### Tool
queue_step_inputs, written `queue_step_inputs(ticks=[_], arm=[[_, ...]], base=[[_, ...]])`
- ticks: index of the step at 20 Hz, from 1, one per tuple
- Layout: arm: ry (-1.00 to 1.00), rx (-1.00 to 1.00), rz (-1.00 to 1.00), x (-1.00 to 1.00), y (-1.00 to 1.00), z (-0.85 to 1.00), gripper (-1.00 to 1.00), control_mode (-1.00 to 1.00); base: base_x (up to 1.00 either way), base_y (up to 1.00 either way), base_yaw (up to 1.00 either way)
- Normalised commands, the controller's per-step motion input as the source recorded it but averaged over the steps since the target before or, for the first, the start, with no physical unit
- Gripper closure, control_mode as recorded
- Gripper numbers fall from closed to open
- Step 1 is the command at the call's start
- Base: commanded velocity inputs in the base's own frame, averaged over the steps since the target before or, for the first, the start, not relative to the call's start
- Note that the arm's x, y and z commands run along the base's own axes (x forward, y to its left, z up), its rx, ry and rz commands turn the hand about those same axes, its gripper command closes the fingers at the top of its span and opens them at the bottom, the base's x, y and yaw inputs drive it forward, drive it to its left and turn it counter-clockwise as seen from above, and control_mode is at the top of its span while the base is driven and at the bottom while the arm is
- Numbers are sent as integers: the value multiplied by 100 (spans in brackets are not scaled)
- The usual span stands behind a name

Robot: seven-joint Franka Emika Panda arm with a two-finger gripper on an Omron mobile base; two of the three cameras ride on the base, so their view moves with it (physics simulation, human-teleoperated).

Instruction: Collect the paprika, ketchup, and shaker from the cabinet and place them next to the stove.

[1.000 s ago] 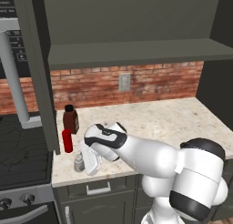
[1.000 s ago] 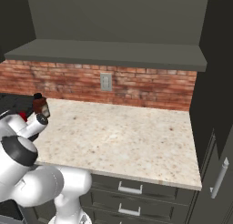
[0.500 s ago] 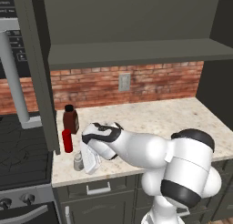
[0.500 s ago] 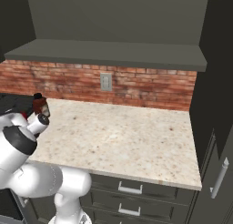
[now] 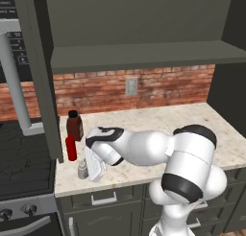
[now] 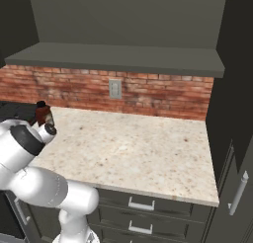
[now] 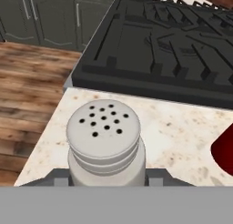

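Since a moment ago the white arm has folded a little closer over the counter's front corner, its gripper low around the small pale grey-white cylindrical shaker. Whether its fingers clamp it, I cannot tell. It stands beside the black stove, near the slim red ketchup bottle and dark squat paprika bottle. Light, rigid, smooth-sided, I'd judge: best held round the body below the cap

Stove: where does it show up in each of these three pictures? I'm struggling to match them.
Left base view: the stove fills the lower left corner.
Right base view: a dark sliver at the left edge, behind the arm.
Hand view: it fills the upper right, grates visible.
Shared landmark: the speckled counter that borders it.
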Motion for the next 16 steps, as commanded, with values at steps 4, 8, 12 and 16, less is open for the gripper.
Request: queue_step_inputs(ticks=[4,8,12,16], arm=[[0,0,0,1,4,-3,100,-100],[0,0,0,9,13,-6,100,-100],[0,0,0,2,10,-4,-100,-100],[0,0,0,0,2,-1,-100,-100]], base=[[0,0,0],[0,0,0],[0,0,0],[0,0,0]])
